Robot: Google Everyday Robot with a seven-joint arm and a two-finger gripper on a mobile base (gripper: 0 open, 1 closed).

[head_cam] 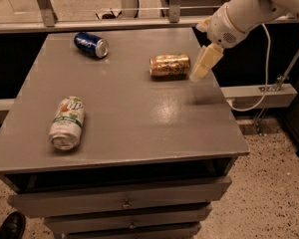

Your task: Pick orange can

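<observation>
The orange can (170,65) lies on its side on the grey table (139,118), right of centre toward the back. It has a shiny orange-gold mottled label. My gripper (201,67) hangs from the white arm (239,14) that enters from the upper right. Its cream-coloured tip is just right of the can's right end, well above the tabletop.
A blue can (91,44) lies on its side at the back left. A white-and-green can (67,122) lies on its side at the front left. Drawers (119,200) sit under the tabletop. A cable (261,78) hangs at the right. A shoe (7,227) shows at the bottom left.
</observation>
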